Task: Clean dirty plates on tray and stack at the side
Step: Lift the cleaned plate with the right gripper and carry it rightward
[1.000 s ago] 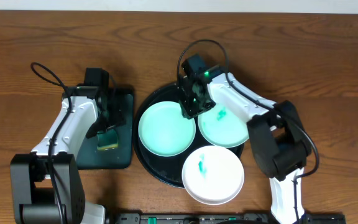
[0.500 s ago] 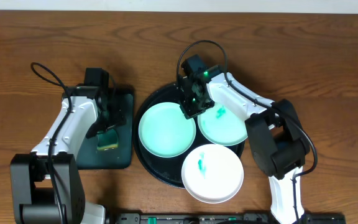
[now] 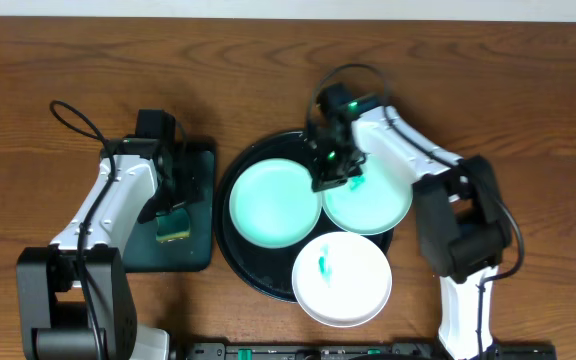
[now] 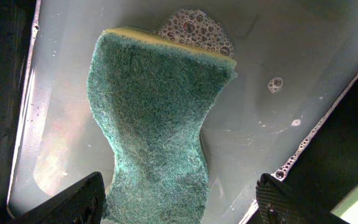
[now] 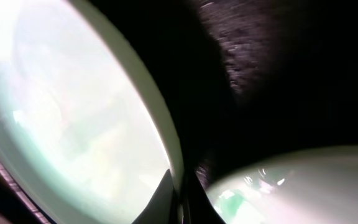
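Three plates lie on the round black tray [image 3: 230, 245]. The left mint-green plate [image 3: 268, 205] looks clean. The right mint-green plate [image 3: 373, 210] has a teal smear near its middle. The white plate [image 3: 343, 285] has a teal smear and overhangs the tray's front rim. My right gripper [image 3: 329, 172] is shut on the right rim of the left mint plate [image 5: 73, 112], fingers pinching it [image 5: 180, 198]. My left gripper [image 3: 171, 200] is open just above a green sponge [image 4: 154, 118], its fingers [image 4: 73, 202] on either side of it.
The sponge [image 3: 175, 226] lies in a dark-green rectangular tray [image 3: 193, 250] holding soapy water, left of the black tray. Bare wood tabletop [image 3: 528, 120] lies to the right and far side. The right arm crosses over the right mint plate.
My right gripper has moved to the right, and the left mint plate has shifted a little right with it. The left arm has not moved.
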Motion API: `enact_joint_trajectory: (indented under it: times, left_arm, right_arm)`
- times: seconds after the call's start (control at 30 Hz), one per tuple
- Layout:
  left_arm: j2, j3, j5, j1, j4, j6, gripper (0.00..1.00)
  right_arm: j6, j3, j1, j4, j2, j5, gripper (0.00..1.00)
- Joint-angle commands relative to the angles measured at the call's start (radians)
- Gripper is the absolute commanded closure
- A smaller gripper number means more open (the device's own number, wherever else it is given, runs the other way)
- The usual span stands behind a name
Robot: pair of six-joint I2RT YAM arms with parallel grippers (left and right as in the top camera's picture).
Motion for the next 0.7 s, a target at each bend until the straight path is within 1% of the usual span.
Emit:
enact_joint_trajectory:
  times: [0.0,0.1,0.37,0.53,0.67]
  left_arm:
    - [-0.002,-0.009,0.009,0.003,-0.002,0.001,0.22]
    - [-0.002,-0.009,0.009,0.003,-0.002,0.001,0.22]
    - [-0.002,-0.009,0.009,0.003,-0.002,0.001,0.21]
    - [-0.002,-0.009,0.010,0.003,-0.003,0.001,0.21]
    - [-0.002,-0.009,0.010,0.003,-0.003,0.001,0.21]
  right_arm:
    - [0.013,0.031,-0.076,-0.002,-0.062,-0.190,0.99]
    - [-0.018,0.031,-0.116,0.014,-0.063,-0.309,0.99]
    - [-0.081,0.031,-0.195,0.089,-0.063,-0.496,0.99]
    - [-0.081,0.031,-0.202,0.140,-0.064,-0.480,0.99]
    - [-0.084,0.031,-0.200,0.138,-0.084,-0.383,0.99]
